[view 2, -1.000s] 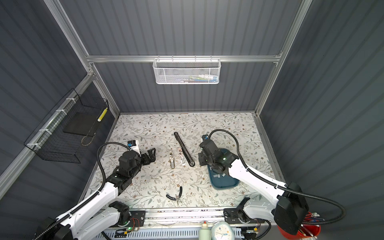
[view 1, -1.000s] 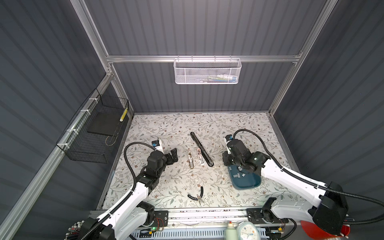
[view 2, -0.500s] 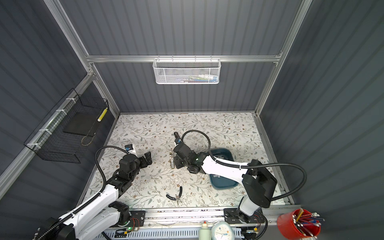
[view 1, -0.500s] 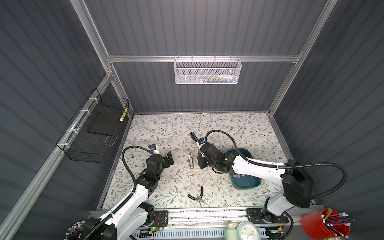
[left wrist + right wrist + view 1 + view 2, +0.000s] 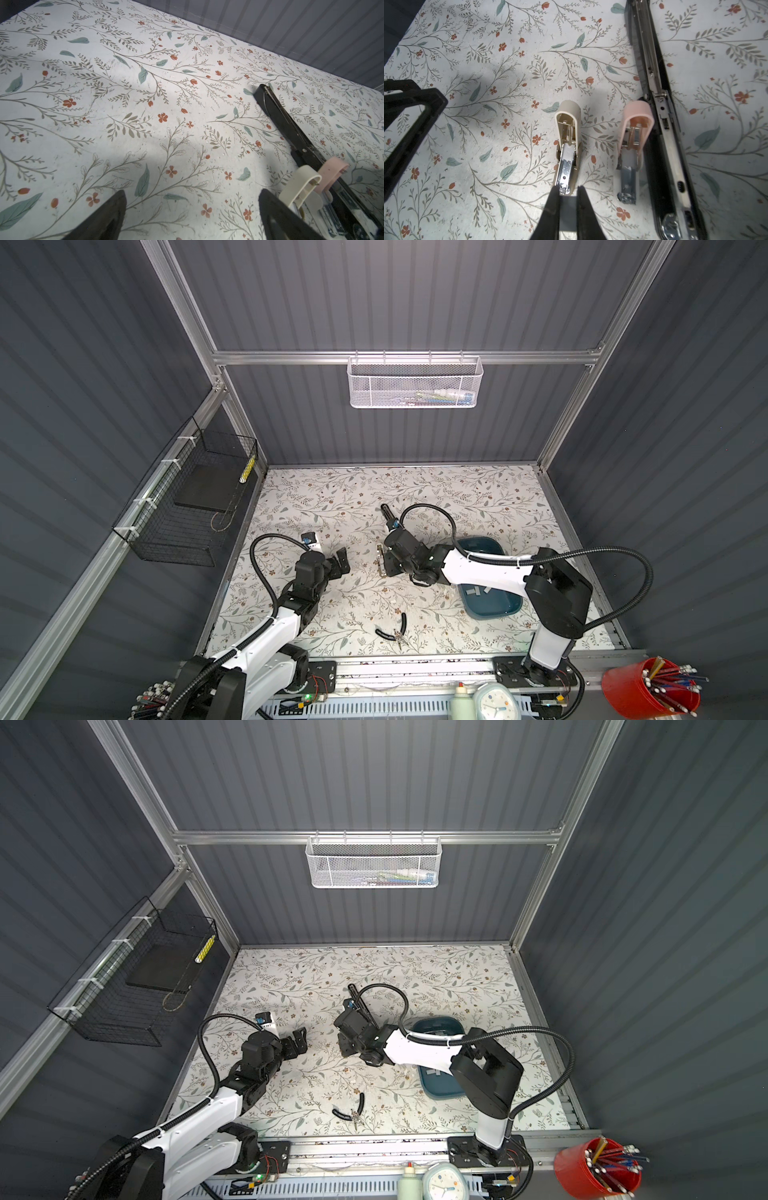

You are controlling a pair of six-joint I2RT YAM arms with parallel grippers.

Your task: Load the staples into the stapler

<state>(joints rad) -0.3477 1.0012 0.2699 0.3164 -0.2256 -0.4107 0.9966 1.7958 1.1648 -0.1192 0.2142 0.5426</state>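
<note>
- The staple strip (image 5: 568,212) is a flat, dull silver-grey piece clenched between the two black fingers of the right gripper (image 5: 568,190). Its rear end shows just inside the lower edge of the right wrist view, and in both top views the wrist hides it.
- Its front edge sits at the chrome rail tip of the beige stapler (image 5: 569,124). That stapler lies open, at an angle to the black stapler (image 5: 670,166) and near it. Whether strip and rail touch cannot be told.
- The pink stapler (image 5: 637,116), also open, lies between them, close against the black stapler's side.
- The black stapler is opened out flat. In a top view only its far tip (image 5: 384,510) shows; the right arm covers the rest.
- The loose staples (image 5: 473,592) are small grey strips in the blue tray (image 5: 494,614), on the black stapler's other side. The arm covers part of the tray, so their count is unclear.
- The left gripper (image 5: 343,563), jaws spread wide and empty, hovers well apart from the black stapler, on the beige stapler's side.
</note>
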